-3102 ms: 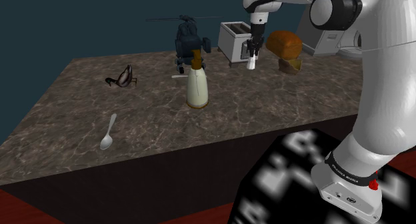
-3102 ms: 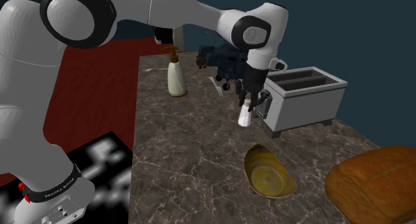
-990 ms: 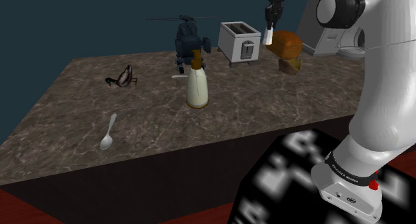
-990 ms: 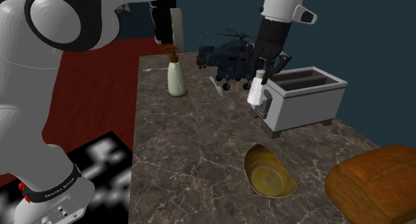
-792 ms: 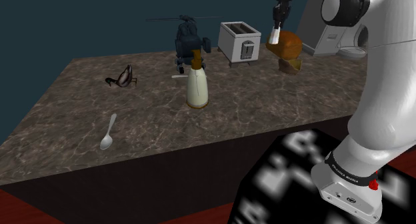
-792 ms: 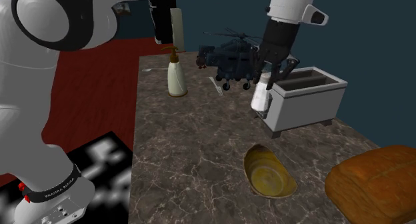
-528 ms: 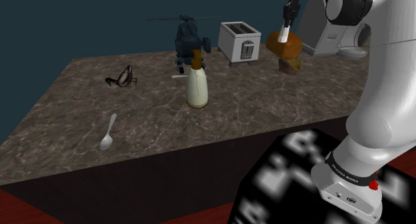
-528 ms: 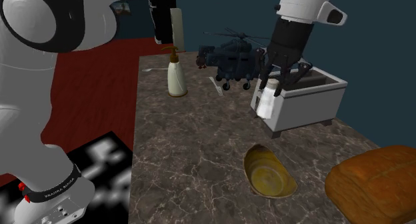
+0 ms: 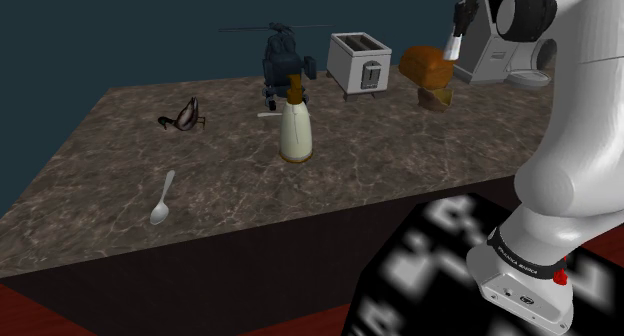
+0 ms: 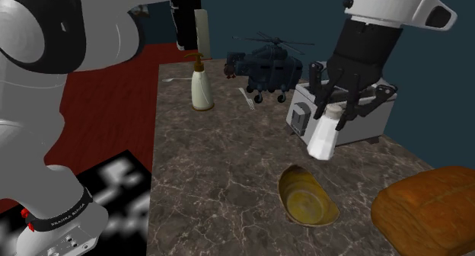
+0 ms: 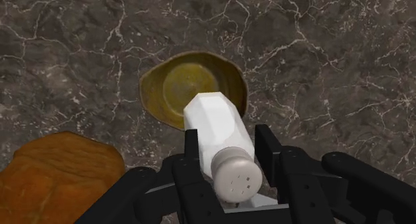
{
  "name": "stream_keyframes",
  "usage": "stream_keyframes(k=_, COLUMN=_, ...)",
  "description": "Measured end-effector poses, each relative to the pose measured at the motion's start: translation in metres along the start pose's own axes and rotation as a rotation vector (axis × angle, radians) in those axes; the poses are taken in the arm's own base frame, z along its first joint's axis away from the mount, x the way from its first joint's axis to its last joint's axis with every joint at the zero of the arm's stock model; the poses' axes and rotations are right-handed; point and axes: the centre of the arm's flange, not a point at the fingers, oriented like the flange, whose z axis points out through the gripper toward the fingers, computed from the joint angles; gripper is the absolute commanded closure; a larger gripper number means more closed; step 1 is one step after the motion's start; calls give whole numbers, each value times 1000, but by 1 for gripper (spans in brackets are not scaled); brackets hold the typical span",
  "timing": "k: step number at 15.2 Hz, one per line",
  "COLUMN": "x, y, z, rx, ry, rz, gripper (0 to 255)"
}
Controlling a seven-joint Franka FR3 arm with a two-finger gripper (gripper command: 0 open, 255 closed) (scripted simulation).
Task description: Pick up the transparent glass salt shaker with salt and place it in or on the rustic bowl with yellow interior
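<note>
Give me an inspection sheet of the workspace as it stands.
Surface: dark marbled countertop, no spills seen.
Job's things: white salt shaker with grey perforated cap, held tilted in the air; bowl with yellow inside sits on the countertop, nothing in it. The wrist view lines the shaker up over the bowl's rim.
Clutter: toaster, bread loaf, toy helicopter, soap dispenser, spoon.
Grippers: hand clasps the shaker by its cap end.
Cables: nothing seen.
Surroundings: stand with black-and-white marker pattern, dark blue wall, red floor.
</note>
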Motion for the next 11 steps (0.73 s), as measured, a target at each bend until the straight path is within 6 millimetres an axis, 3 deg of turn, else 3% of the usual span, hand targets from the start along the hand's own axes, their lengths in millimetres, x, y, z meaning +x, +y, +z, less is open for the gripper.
stream_keyframes(k=11, x=2, y=9, z=56, rx=1, ry=0, rz=-1, gripper=255)
